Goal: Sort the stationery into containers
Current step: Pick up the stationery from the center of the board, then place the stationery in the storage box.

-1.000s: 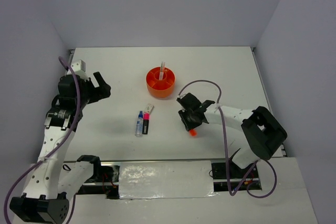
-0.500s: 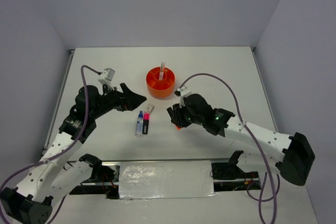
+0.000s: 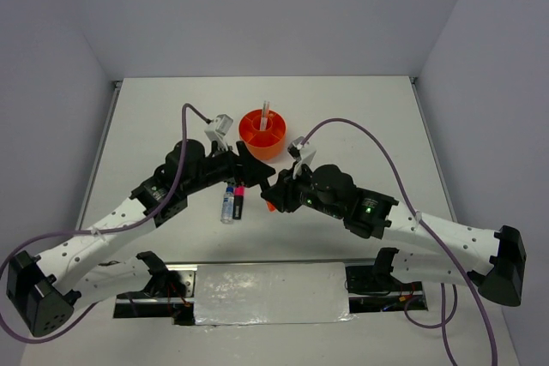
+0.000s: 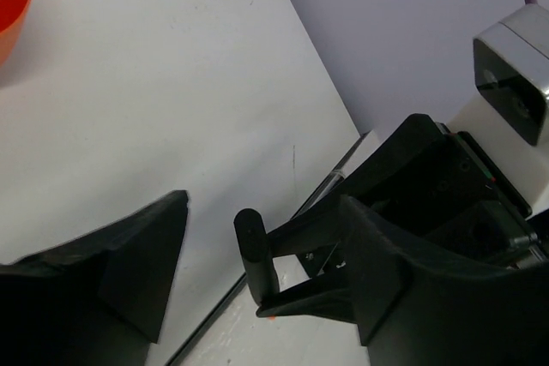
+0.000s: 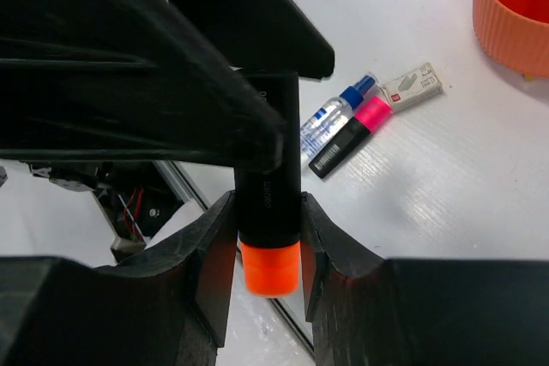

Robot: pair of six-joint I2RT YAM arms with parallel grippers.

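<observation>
The right claw [image 5: 268,242] is clamped on the orange-black highlighter [image 5: 268,199]. Its two black fingers [image 5: 214,255] press the barrel from either side, and the orange cap pokes out past them. In the overhead view it holds the highlighter above the table [image 3: 369,117], just in front of the organiser.

The left claw [image 4: 264,212] meets it nose to nose with its jaws apart. The black end of the highlighter stands between its fingers [image 4: 141,250], with white table showing on both sides, so it grips nothing. From the right wrist, those left fingers fan out dark over the upper barrel. I cannot tell from there whether they touch it.

Below the two claws, the pink-black highlighter [image 5: 350,137] and the blue-capped clear spray bottle lie flat side by side, touching or very nearly so. Their caps point away from the arm bases. A small pale box [image 5: 413,87] lies just past the pink cap.

Farther back sits the round orange organiser [image 3: 257,145], near the middle of the table. A thin white pen [image 3: 265,112] stands upright in it, and the ring compartments that can be seen look bare. Both arms stretch low across the table from the near edge, with purple cables looping over them.
</observation>
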